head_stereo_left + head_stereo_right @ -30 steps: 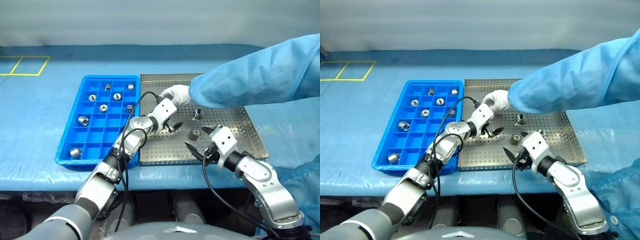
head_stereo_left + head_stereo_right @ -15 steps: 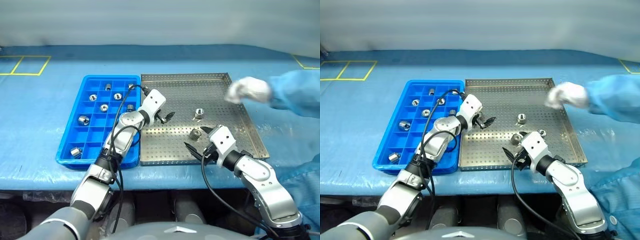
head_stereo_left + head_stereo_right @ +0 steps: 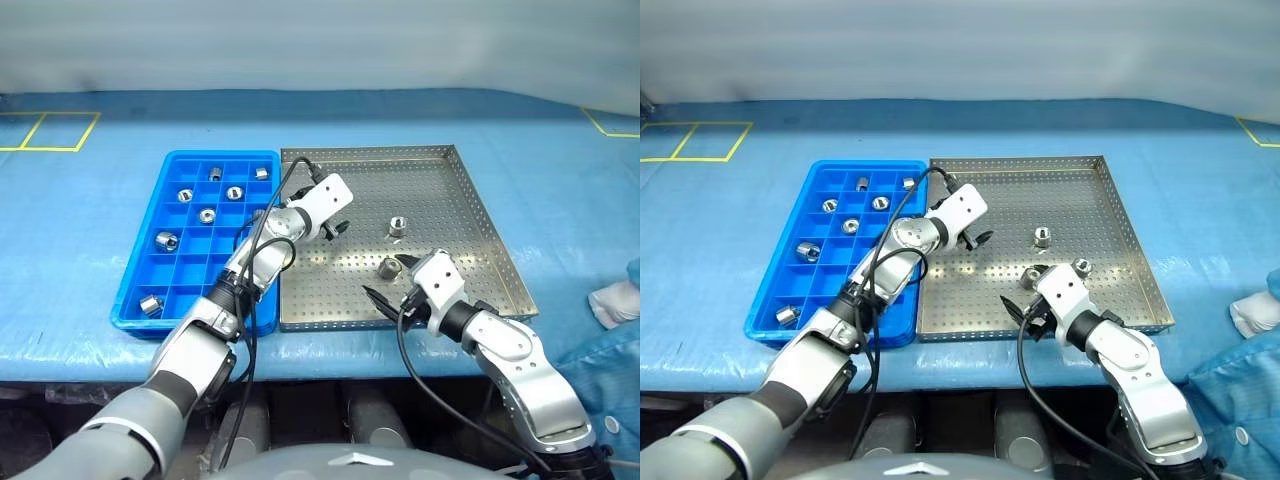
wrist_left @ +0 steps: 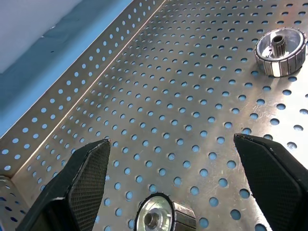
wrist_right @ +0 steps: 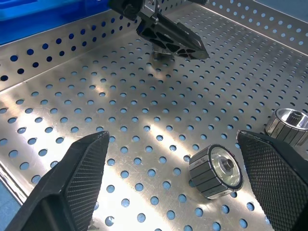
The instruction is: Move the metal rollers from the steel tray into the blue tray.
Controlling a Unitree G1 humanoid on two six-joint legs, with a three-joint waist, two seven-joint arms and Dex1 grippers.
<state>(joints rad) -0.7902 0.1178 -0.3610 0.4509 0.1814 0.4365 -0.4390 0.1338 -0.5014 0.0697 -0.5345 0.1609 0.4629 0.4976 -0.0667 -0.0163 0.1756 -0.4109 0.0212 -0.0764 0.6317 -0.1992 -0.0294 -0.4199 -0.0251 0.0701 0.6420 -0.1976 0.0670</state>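
Both tools hang released and empty over the steel tray (image 3: pixel 455 215). The left tool (image 3: pixel 333 228) hovers above the tray's bare floor, one roller (image 3: pixel 397 227) just beyond its fingers, probably lining up a pick. The right tool (image 3: pixel 392 282) waits near the front rim with another roller (image 3: pixel 388 268) between its spread fingers. Eight rollers already sit in separate compartments of the blue tray (image 3: pixel 222 292), beside the left tool.
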